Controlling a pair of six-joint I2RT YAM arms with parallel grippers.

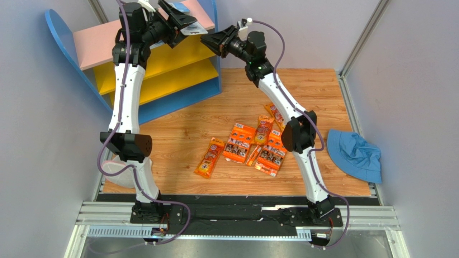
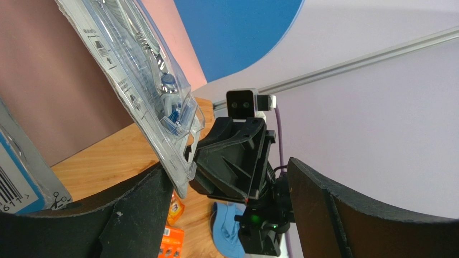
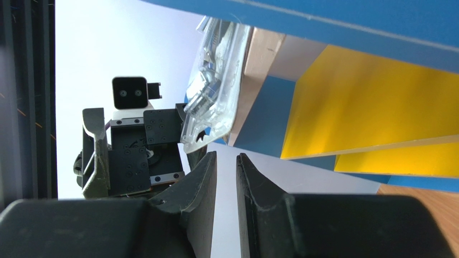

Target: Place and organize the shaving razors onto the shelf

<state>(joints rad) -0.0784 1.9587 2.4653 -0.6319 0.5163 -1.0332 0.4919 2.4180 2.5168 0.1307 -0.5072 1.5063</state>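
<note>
Your left gripper (image 2: 226, 166) has its jaws spread wide and nothing clamped between them. In its wrist view the two fingers (image 2: 124, 220) stand far apart, up at the top of the shelf (image 1: 178, 102). Beside the left-hand finger you have a clear blister pack (image 2: 145, 80) leaning at a slant against the pink top board (image 1: 102, 40), and its lower corner seems to rest on that finger's tip. A second pack (image 2: 21, 177), with a barcode showing, sits at the far left edge of that view, but you cannot tell how it lies. Below the pink board, no packs show on the visible parts of the two yellow boards (image 1: 167, 59). Moving right, your right gripper (image 3: 227, 157) faces the left one just off the shelf's right end. Its fingers (image 3: 199, 183) are drawn almost together, leaving a thin slit with nothing in it. From its camera the blister pack juts past the pink board's end, just above those fingertips and apart from them. Further right and nearer to you, the other shaving razors (image 1: 253, 145) lie in a loose heap on the wooden table (image 1: 178, 134). They include a small orange bag (image 1: 209, 158) at the heap's left and wider orange cards (image 1: 238, 142) overlapping one another. At the table's right edge, well apart from the heap, lies a blue cloth (image 1: 355, 153).
</note>
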